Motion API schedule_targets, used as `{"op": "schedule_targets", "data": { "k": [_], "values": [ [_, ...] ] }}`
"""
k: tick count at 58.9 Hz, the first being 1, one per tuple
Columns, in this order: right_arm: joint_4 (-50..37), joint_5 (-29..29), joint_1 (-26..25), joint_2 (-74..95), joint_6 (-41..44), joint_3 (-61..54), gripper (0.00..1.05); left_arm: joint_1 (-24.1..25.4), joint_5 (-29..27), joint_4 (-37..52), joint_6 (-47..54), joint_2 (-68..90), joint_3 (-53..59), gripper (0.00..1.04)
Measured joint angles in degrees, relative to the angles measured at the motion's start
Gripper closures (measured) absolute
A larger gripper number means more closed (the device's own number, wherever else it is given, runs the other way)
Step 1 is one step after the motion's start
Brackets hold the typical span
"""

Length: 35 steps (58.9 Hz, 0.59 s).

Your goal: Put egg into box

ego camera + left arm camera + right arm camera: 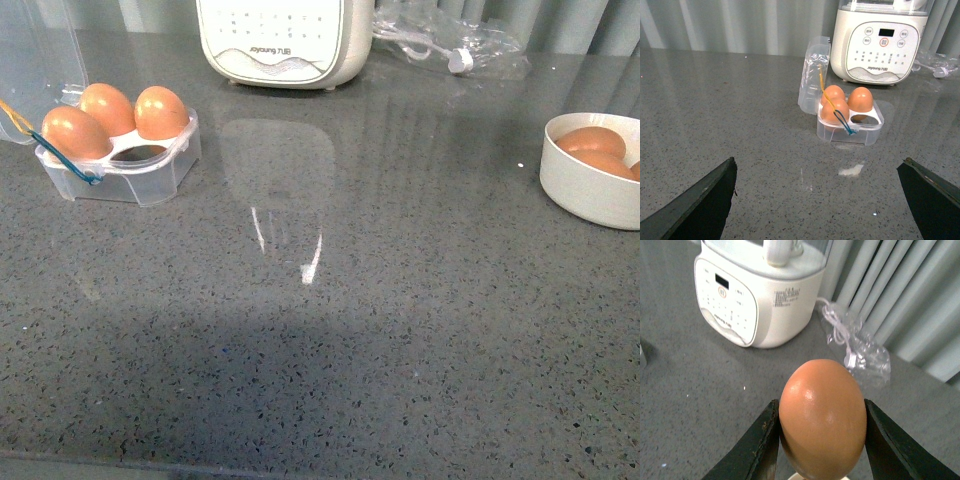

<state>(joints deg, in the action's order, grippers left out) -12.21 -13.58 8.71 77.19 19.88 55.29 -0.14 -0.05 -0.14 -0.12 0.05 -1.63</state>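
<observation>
The clear plastic box (pixel 120 172) sits at the far left of the grey counter with its lid open; three brown eggs fill three cups and one front cup is empty. It also shows in the left wrist view (pixel 850 125), with blue and yellow bands over one egg. My right gripper (pixel 822 440) is shut on the egg (pixel 822 417), held upright between both dark fingers above the counter. My left gripper (pixel 822 200) is open and empty, well short of the box. Neither arm shows in the front view.
A white bowl (pixel 570 185) with brown eggs stands at the right edge. A white kitchen appliance (pixel 285 40) stands at the back centre, also in the right wrist view (pixel 757 295). A clear bag with a white cable (pixel 450 45) lies beside it.
</observation>
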Motion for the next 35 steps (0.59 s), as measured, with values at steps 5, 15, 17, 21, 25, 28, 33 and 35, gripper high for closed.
{"op": "schedule_targets", "data": {
  "k": [5,15,17,21,25,28,33,35],
  "values": [
    [-9.3,-1.0,0.7,-0.7,-1.5,-4.9,0.64,0.0,0.0,0.0,0.0,0.0,0.0,0.07],
    [-24.3,-0.9,1.7,-0.5,-7.1,-11.3,0.64,0.0,0.0,0.0,0.0,0.0,0.0,0.07],
    [-25.9,-0.9,1.9,-0.2,-8.2,-11.6,0.64,0.0,0.0,0.0,0.0,0.0,0.0,0.07],
    [-28.7,-0.8,2.1,1.8,-11.9,-11.8,0.64,0.0,0.0,0.0,0.0,0.0,0.0,0.07],
    [-31.0,1.7,2.9,6.1,-17.5,-11.2,0.64,0.0,0.0,0.0,0.0,0.0,0.0,0.07],
    [-32.2,3.5,3.8,9.3,-20.9,-10.4,0.64,0.0,0.0,0.0,0.0,0.0,0.0,0.07],
    [-33.2,5.4,6.3,13.7,-25.1,-8.9,0.64,0.0,0.0,0.0,0.0,0.0,0.0,0.07],
    [-33.7,5.4,7.3,14.8,-26.3,-8.5,0.64,0.0,0.0,0.0,0.0,0.0,0.0,0.07]
  ]
}}
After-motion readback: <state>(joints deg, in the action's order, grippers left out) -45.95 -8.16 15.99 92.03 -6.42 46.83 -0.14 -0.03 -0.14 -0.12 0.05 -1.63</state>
